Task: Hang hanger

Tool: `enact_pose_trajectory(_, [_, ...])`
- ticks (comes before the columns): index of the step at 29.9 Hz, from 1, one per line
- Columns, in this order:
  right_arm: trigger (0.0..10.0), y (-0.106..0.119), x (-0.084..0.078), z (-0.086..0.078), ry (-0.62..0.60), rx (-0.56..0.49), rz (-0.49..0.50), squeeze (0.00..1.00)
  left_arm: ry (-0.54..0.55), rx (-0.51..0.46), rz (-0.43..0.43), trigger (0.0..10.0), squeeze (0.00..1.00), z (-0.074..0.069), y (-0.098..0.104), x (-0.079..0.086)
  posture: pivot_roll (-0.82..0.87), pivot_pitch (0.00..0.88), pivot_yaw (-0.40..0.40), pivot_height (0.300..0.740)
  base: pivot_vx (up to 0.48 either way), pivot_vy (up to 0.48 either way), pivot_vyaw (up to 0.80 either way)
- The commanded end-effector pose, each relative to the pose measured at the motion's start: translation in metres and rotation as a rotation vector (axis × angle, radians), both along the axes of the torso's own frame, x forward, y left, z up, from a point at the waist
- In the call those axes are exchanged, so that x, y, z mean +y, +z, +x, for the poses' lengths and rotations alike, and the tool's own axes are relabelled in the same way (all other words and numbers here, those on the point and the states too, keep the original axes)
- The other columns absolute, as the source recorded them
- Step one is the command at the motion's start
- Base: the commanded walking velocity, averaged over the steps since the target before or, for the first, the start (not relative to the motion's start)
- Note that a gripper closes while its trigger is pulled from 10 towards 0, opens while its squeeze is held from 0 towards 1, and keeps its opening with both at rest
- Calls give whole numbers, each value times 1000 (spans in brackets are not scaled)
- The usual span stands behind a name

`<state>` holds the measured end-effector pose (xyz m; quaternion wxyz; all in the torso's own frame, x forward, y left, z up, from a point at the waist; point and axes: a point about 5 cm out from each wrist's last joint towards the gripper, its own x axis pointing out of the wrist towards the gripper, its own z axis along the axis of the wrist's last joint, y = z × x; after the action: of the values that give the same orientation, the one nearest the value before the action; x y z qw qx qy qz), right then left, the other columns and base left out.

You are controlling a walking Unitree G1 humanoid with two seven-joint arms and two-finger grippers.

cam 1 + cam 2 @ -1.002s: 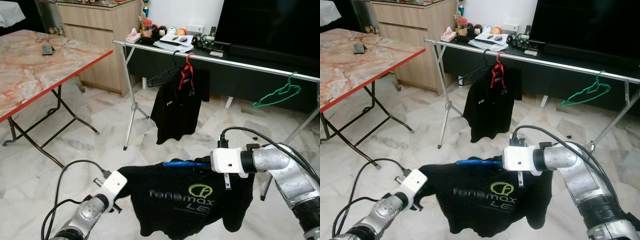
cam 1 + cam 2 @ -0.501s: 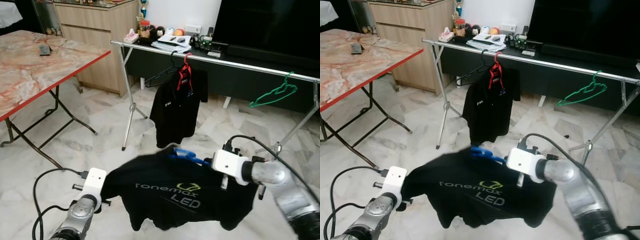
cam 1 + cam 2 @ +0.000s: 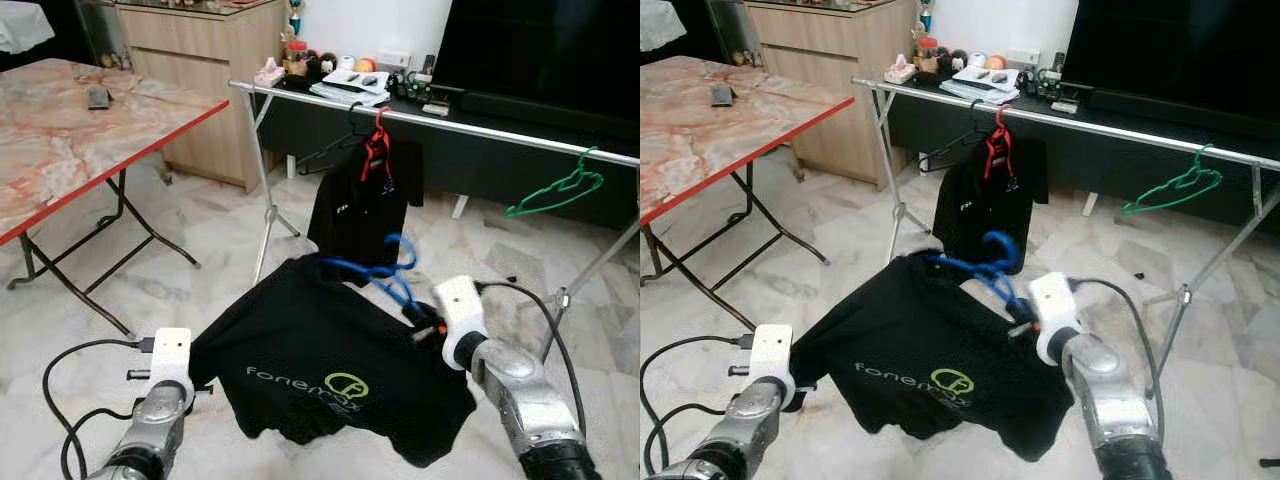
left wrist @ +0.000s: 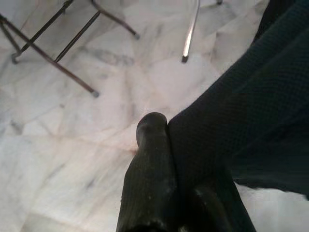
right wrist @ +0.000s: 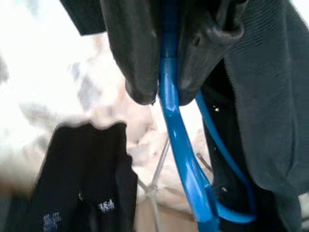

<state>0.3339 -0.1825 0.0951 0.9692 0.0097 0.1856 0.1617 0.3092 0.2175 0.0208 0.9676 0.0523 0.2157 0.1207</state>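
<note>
Two grippers clamp shut: right gripper [image 5: 164,79] on blue hanger [image 3: 385,275], left gripper [image 4: 176,159] on "fonemax" shirt [image 3: 320,360] (black).

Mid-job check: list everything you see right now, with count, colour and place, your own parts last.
Blue hanger: one, inside the held shirt's neck.
Held shirt: one, black, stretched between both grippers.
Drying rack: one, silver, ahead.
Hung shirt: one, black, on a red hanger on the rail.
Black hanger: one, bare, beside it.
Green hanger: one, rail's right end.
Folding table: one, marble top, red edge, left.
Wooden cabinet: one, behind.
Left gripper: jaws shut on shirt's edge.
Right gripper: jaws shut on blue hanger.
</note>
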Motion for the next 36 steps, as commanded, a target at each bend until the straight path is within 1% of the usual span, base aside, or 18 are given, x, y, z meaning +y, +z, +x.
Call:
enact_pose_trajectory(1, [10000, 38, -58, 8, -371, -158, 79, 0, 135, 149, -9, 0, 0, -31, -27, 26, -24, 60, -28, 740, 0, 0, 0])
enact_pose_trajectory(3, [10000, 43, -47, 9, -395, -208, 197, 0, 76, 121, -18, 0, 0, -24, -23, 17, -19, 61, -27, 740, 0, 0, 0])
enact_pose_trajectory(9, [10000, 46, -43, 9, -455, -246, 268, 0, -3, 81, -16, 0, 0, -16, -17, 7, -16, 60, -24, 740, 0, 0, 0])
enact_pose_trajectory(11, [10000, 43, -24, 9, -317, -229, 216, 0, -108, 40, -55, 0, 0, -11, -13, -6, -17, 61, -25, 740, 0, 0, 0])
enact_pose_trajectory(12, [10000, 43, -24, 9, -317, -229, 216, 0, -108, 40, -55, 0, 0, -11, -13, -6, -17, 61, -25, 740, 0, 0, 0])
enact_pose_trajectory(13, [10000, 39, -6, 5, -154, -235, 75, 0, -184, 17, -50, 0, 0, -8, -11, -14, -17, 61, -25, 740, 0, 0, 0])
enact_pose_trajectory(14, [10000, 37, 1, 3, -85, -253, 21, 0, -215, 7, -44, 0, 0, -7, -9, -17, -17, 61, -25, 740, 0, 0, 0])
enact_pose_trajectory(15, [10000, 37, 1, 3, -85, -253, 21, 0, -215, 7, -44, 0, 0, -7, -9, -17, -17, 61, -25, 740, 0, 0, 0])
enact_pose_trajectory(16, [10000, 31, 12, -3, 32, -252, -42, 0, -253, -17, -44, 0, 0, -5, -7, -22, -14, 61, -25, 740, 0, 0, 0])
enact_pose_trajectory(18, [10000, 19, 23, -12, 189, -210, -64, 0, -279, -54, -36, 0, 0, -2, -2, -26, -12, 61, -25, 740, 0, 0, 0])
enact_pose_trajectory(20, [10000, 17, 25, -14, 213, -201, -59, 0, -284, -60, -38, 0, 0, -1, -1, -27, -12, 61, -25, 740, 0, 0, 0])
enact_pose_trajectory(22, [10000, 10, 21, -24, 324, -147, -69, 0, -280, -103, -21, 0, 0, 3, 6, -25, -11, 62, -25, 740, 0, 0, 0])
enact_pose_trajectory(23, [10000, 5, 15, -29, 385, -119, -132, 0, -255, -136, -6, 0, 0, 6, 12, -21, -11, 62, -25, 740, 0, 0, 0])
enact_pose_trajectory(25, [10000, 2, 9, -30, 388, -92, -167, 0, -220, -147, -3, 0, 0, 7, 14, -17, -11, 62, -25, 740, 0, 0, 0])
enact_pose_trajectory(27, [10000, -8, -11, -38, 449, 26, -251, 0, -84, -191, -22, 0, 0, 9, 21, -1, -11, 62, -25, 740, 0, 0, 0])
enact_pose_trajectory(30, [10000, -14, -25, -49, 545, 94, -367, 0, -2, -233, -35, 0, 0, 10, 27, 9, -11, 62, -25, 740, 0, 0, 0])
enact_pose_trajectory(33, [10000, -12, -46, -49, 519, 130, -437, 0, 117, -230, -21, 0, 0, 7, 28, 24, -28, 64, -22, 740, 0, 0, 0])
enact_pose_trajectory(36, [10000, -3, -55, -48, 516, 126, -430, 0, 191, -167, -32, 0, 0, 2, 20, 32, -31, 65, -19, 740, 0, 0, 0])
